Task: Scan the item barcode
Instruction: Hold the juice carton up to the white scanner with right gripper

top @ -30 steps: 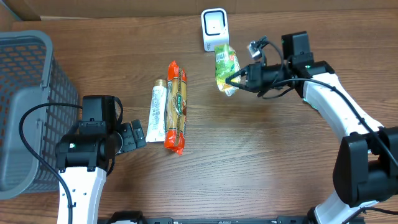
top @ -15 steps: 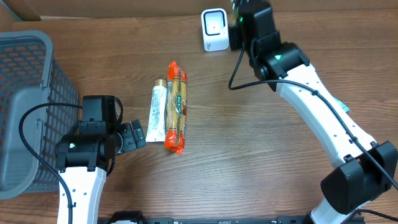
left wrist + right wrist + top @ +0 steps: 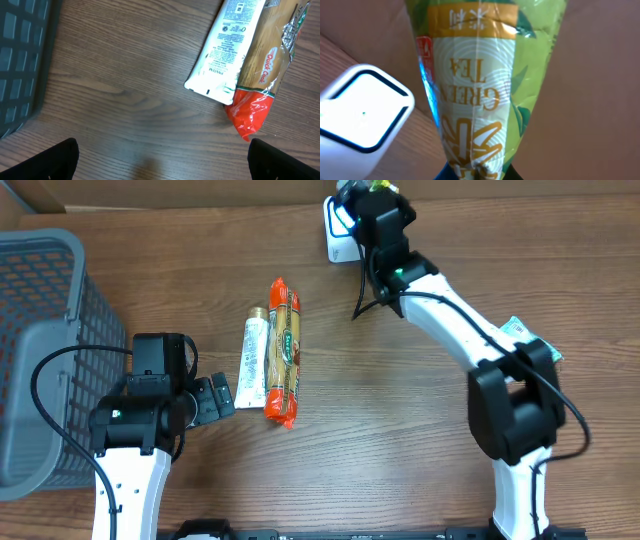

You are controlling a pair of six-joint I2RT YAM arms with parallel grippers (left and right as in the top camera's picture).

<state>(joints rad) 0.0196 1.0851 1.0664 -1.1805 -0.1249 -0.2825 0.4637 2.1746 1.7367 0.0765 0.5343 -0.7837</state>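
Right wrist: right gripper [image 3: 479,175] clamps green tea packet [image 3: 480,90], long axis pointing straight ahead; left gripper [image 3: 162,165] spread.

The left tool [image 3: 161,164] spreads wide above the bench [image 3: 115,95]; ahead and right of it, a white tube [image 3: 225,50] touches a pasta packet [image 3: 262,70].

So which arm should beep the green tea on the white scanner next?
Right. The right fingers pinch the green tea packet close to the white scanner. The left fingers are open, empty, far off by the tube and pasta packet.
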